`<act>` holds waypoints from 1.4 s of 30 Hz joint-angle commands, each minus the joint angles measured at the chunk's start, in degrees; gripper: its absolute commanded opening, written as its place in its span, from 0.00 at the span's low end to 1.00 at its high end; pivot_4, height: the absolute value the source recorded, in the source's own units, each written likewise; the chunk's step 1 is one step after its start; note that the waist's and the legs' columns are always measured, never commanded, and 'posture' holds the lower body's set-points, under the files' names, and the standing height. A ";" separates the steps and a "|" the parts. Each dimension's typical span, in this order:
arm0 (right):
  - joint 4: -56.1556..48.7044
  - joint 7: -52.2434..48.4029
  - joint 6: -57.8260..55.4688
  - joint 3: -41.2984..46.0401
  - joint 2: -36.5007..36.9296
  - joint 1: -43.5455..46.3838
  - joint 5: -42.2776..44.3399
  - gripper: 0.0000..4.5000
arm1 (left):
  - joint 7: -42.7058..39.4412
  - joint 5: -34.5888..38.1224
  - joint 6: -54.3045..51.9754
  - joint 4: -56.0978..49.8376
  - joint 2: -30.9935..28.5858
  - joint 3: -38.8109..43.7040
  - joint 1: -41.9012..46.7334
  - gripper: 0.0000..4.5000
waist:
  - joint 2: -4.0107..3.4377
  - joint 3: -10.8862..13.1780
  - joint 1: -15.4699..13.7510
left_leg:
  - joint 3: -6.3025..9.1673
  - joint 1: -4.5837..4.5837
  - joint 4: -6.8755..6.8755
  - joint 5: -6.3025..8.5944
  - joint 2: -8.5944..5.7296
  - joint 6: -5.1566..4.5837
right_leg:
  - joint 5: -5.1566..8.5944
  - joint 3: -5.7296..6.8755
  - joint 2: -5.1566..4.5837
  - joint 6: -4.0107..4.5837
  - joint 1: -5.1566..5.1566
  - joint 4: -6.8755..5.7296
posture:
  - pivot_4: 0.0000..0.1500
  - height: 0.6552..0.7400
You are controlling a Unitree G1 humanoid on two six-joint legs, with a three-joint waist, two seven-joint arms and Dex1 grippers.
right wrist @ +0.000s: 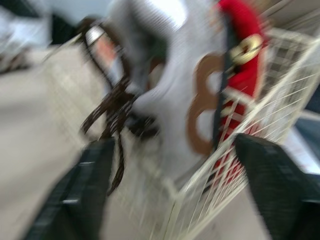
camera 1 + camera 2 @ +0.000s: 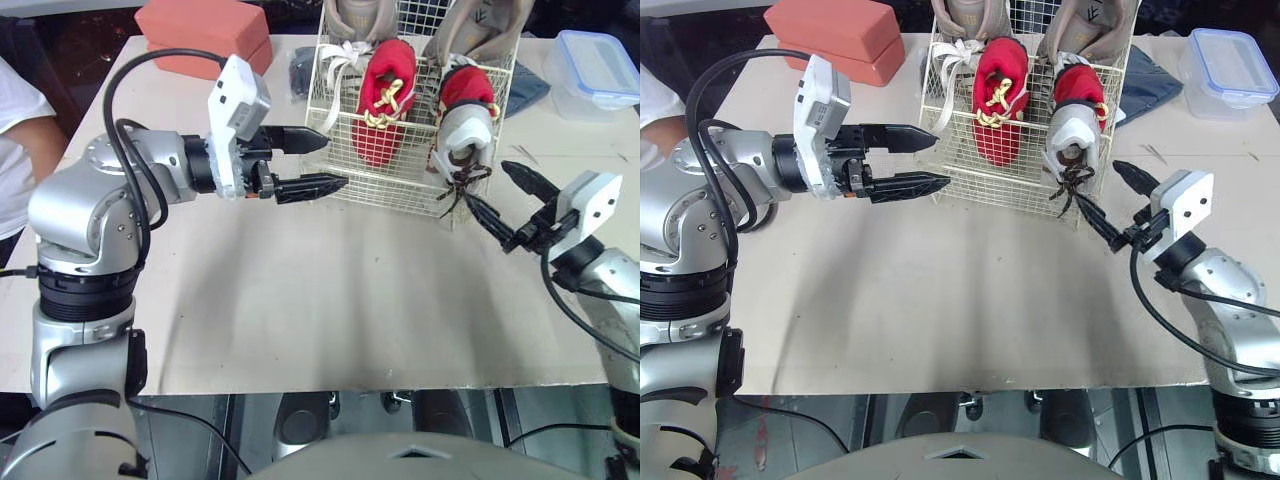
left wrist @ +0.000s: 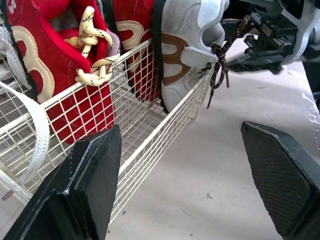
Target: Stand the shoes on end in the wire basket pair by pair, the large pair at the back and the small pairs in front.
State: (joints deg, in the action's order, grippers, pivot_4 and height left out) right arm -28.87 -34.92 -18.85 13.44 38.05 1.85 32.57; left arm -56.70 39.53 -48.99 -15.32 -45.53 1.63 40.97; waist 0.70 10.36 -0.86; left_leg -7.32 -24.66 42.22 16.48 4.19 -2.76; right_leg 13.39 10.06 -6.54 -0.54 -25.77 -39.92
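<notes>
A white wire basket (image 2: pixel 400 175) stands at the table's far middle. Two large beige shoes (image 2: pixel 485 25) stand on end at its back. Two red shoes (image 2: pixel 385 95) stand in front of them. A small white shoe (image 2: pixel 465 135) with brown trim and dark laces stands at the basket's front right corner, its laces hanging over the rim. My left gripper (image 2: pixel 320 163) is open beside the basket's left front corner, holding nothing. My right gripper (image 2: pixel 508 200) is open just right of the white shoe's laces; in the right wrist view the white shoe (image 1: pixel 170 95) lies straight ahead.
Two red-orange blocks (image 2: pixel 205 35) lie at the back left. A clear lidded container (image 2: pixel 598 68) sits at the back right beside dark cloth (image 2: pixel 528 88). A person's white sleeve (image 2: pixel 20 110) shows at the left edge. The near half of the beige table (image 2: pixel 330 310) is bare.
</notes>
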 commanded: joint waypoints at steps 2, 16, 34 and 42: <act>-5.37 -3.53 -6.20 7.46 5.90 0.69 9.10 0.99 | -0.01 1.30 2.95 -0.07 -0.17 5.01 -1.02 0.92 | 0.00 0.00 0.11 | 0.01 0.00 0.00 0.00 0.00 0.00 | 0.00 0.00 0.00 0.00 0.00 0.00 | 1.00 0.36; -9.87 2.17 -19.08 -9.62 6.47 28.14 19.36 0.99 | 16.54 -9.59 26.68 24.21 3.66 24.60 -10.07 0.92 | 0.16 -0.04 0.11 | 0.13 0.01 -0.01 0.01 0.00 0.00 | -0.15 -0.11 0.14 0.25 0.00 0.06 | 1.00 0.36; -6.38 -1.89 -17.70 -20.90 -0.95 34.49 3.86 0.99 | 20.01 -10.94 39.95 47.89 -3.40 37.89 -16.91 0.92 | 0.38 -0.15 0.16 | 0.19 -0.06 0.00 0.01 0.02 0.00 | -0.14 0.12 0.05 0.25 -0.04 0.03 | 1.00 0.36; -6.41 -2.04 -17.98 -20.68 -2.73 34.53 3.55 0.99 | 16.79 -14.80 37.00 62.82 -5.23 30.88 -11.20 0.92 | 0.45 -0.19 0.16 | 0.18 -0.05 -0.01 0.01 0.01 0.00 | -0.14 0.18 0.07 0.24 -0.04 0.00 | 1.00 0.36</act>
State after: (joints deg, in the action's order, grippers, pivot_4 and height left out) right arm -33.62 -37.01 -37.29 -9.00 35.59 35.44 36.43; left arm -38.57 25.89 -11.50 43.43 -48.47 33.55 27.37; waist 1.15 10.17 -0.70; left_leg -7.15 -24.72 42.22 16.50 4.19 -2.76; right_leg 13.24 10.25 -6.47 -0.30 -25.82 -39.92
